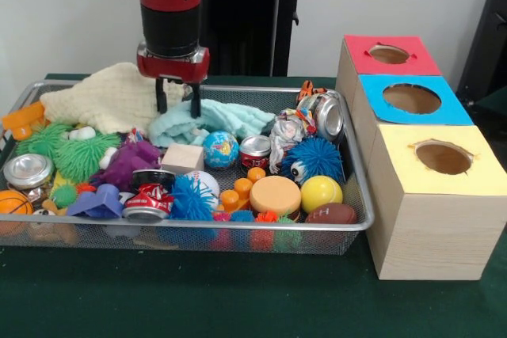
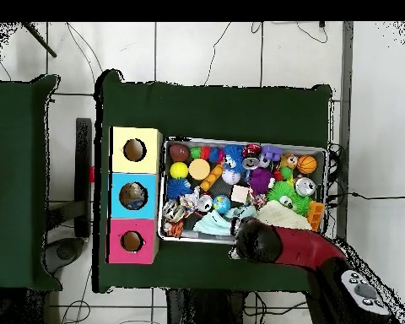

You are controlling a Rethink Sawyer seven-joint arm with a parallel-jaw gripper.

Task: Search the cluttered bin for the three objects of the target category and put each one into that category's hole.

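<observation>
The cluttered bin (image 1: 358, 195) sits on the green surface (image 1: 198, 298), under the tool (image 1: 177, 100).
Front view shows the tool's fingers fully parted above pale cloths (image 1: 214, 120); overhead, the arm hides them.

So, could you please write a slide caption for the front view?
Sawyer's open gripper lowers onto cloths at the back of the cluttered bin, beside three colour-topped hole boxes.

Red-and-black arm (image 1: 170, 5) ends in a black-fingered gripper (image 1: 177, 104).
</observation>
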